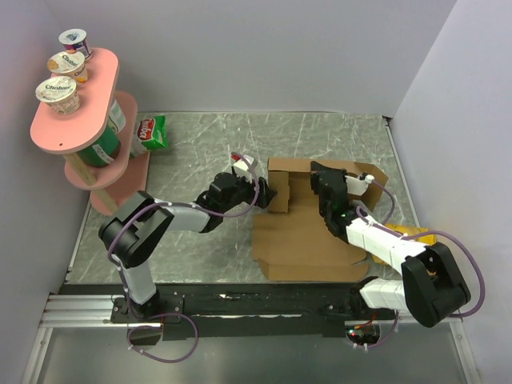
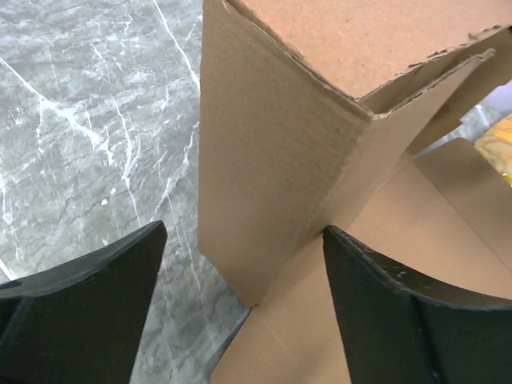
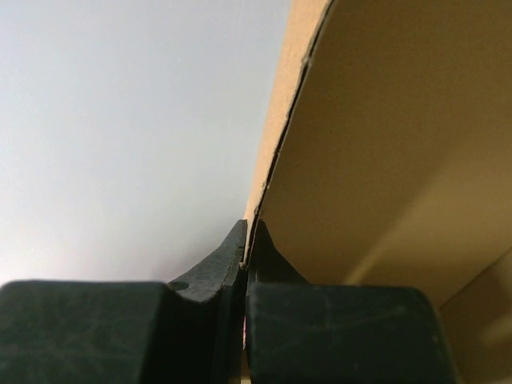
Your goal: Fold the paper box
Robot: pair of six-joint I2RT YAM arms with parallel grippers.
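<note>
The paper box [image 1: 300,240] is a brown cardboard sheet lying flat right of centre, with a back wall and a left side flap [image 1: 278,192] raised. My left gripper [image 1: 266,190] is open at that left corner. In the left wrist view its fingers [image 2: 384,312] straddle the upright flap [image 2: 272,152], one outside over the table and one over the box floor. My right gripper [image 1: 320,178] is shut on the edge of a raised panel [image 3: 376,144] of the paper box, the cardboard edge pinched between its fingertips [image 3: 250,240].
A pink three-tier stand [image 1: 76,120] with yogurt cups [image 1: 58,94] stands at the far left. A green and red snack bag [image 1: 150,132] lies beside it. A yellow packet [image 1: 416,234] sits under the box's right edge. Grey walls close in the marble table [image 1: 200,152].
</note>
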